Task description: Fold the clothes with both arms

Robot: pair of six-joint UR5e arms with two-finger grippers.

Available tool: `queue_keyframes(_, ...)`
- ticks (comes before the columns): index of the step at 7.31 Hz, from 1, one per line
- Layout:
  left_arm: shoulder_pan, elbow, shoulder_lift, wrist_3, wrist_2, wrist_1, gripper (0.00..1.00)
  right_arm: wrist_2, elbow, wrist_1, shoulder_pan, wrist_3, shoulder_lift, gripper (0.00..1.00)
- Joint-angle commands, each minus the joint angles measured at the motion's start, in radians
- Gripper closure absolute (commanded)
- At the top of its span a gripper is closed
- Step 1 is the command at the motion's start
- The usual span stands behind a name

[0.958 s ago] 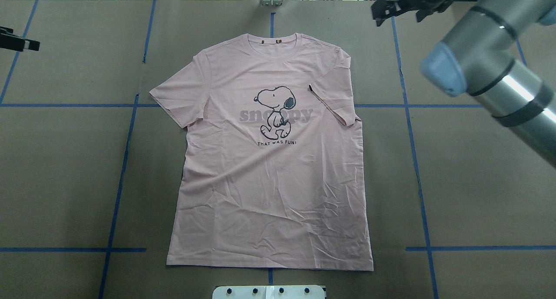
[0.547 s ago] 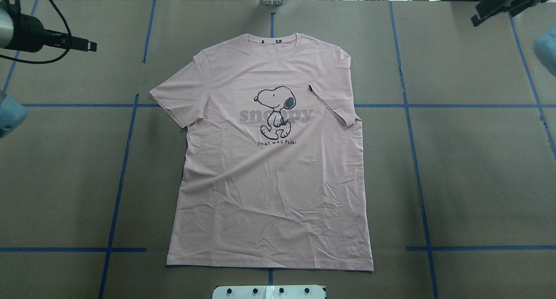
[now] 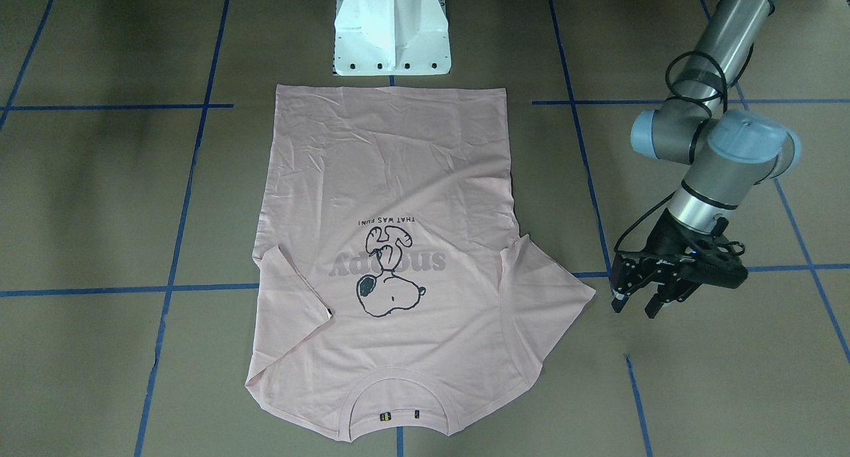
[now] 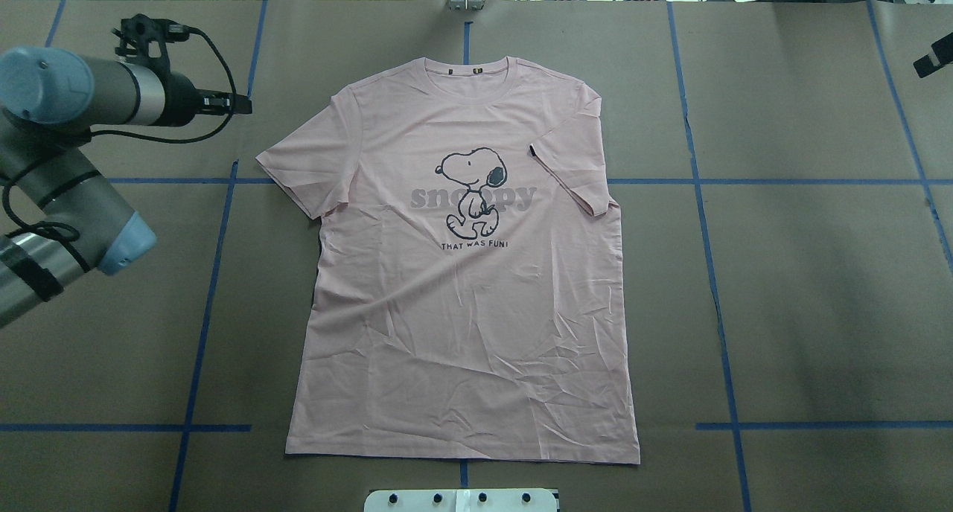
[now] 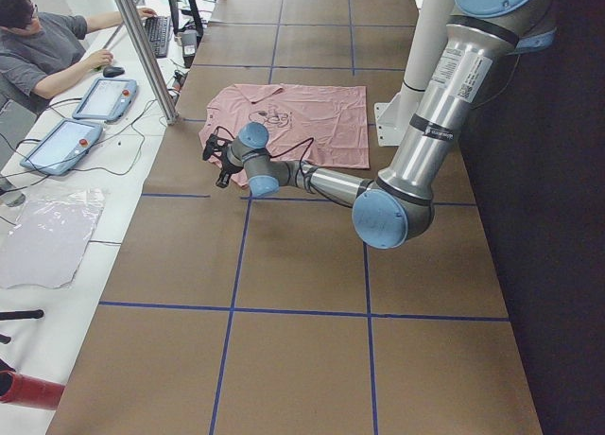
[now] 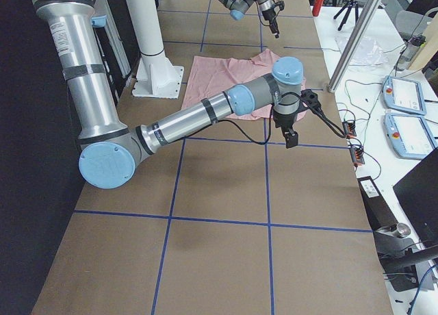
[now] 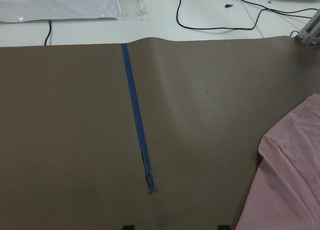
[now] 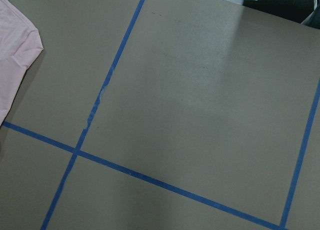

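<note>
The pale pink T-shirt (image 4: 461,289) lies flat, print up, in the middle of the table, collar at the far side. One sleeve (image 4: 577,162) is folded in onto the body; the other (image 4: 298,170) lies spread out. My left gripper (image 3: 634,304) is open and empty, hovering just outside the spread sleeve (image 3: 544,291); it also shows from above (image 4: 238,104). The left wrist view catches the sleeve edge (image 7: 290,180). Of my right gripper (image 4: 931,62) only a black tip shows at the frame edge from above, far from the shirt, but the right view shows it whole and open.
Blue tape lines (image 4: 700,199) grid the brown table cover. The white pedestal base (image 3: 392,32) stands at the shirt's hem side. A metal post (image 5: 142,47), tablets (image 5: 99,99), cables and a seated person (image 5: 38,47) are beyond the far edge.
My left arm has swung in from the left edge toward the spread sleeve. The right arm has pulled away to the right, almost out of the overhead view. The shirt has not moved.
</note>
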Motion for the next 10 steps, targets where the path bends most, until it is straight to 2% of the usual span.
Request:
queue_keyframes(1, 0.074, 0.006, -0.019, -0.035, 0.082, 0.071, 0.38, -0.001, 0.001, 0.000, 0.001, -0.002, -0.006, 0.00)
queue_keyframes(8, 0.122, 0.007, -0.001, -0.036, 0.082, 0.070, 0.53, -0.002, -0.001, 0.000, 0.001, 0.010, -0.007, 0.00)
queue_keyframes(9, 0.123, 0.006, -0.001, -0.038, 0.082, 0.070, 0.63, -0.002, -0.002, 0.000, 0.001, 0.009, -0.006, 0.00)
queue_keyframes(10, 0.123, 0.000, -0.001, -0.039, 0.079, 0.070, 0.93, -0.002, -0.002, 0.000, 0.001, 0.009, -0.006, 0.00)
